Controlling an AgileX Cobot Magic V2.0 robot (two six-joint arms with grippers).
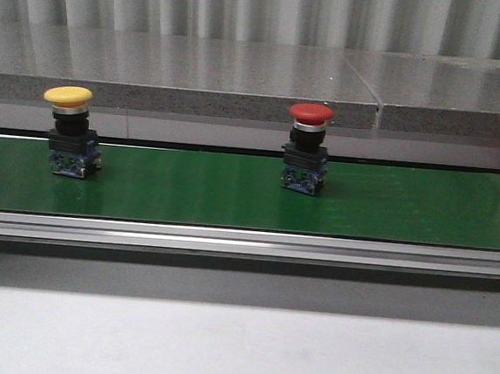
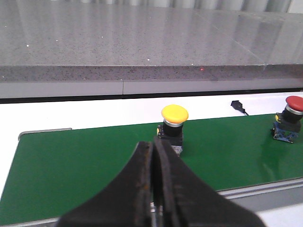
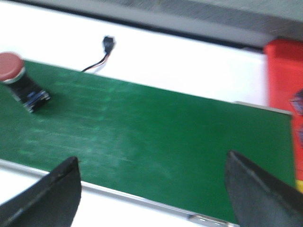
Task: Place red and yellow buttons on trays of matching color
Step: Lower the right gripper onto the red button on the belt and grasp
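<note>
Neither the yellow button (image 1: 68,96) nor the red button (image 1: 312,114) is picked; both stand on the green belt (image 1: 231,198). The left fingers (image 2: 163,189) are closed on nothing, the right fingers (image 3: 258,189) spread wide.

A green conveyor belt (image 1: 232,194) runs left to right across the scene, edged on its near side by a silver rail (image 1: 245,243). Two push buttons stand upright on it, well apart: the yellow button (image 1: 69,132) toward the left, the red button (image 1: 307,148) near the middle. Right of the belt's end sits something red (image 3: 281,94), possibly a tray
</note>
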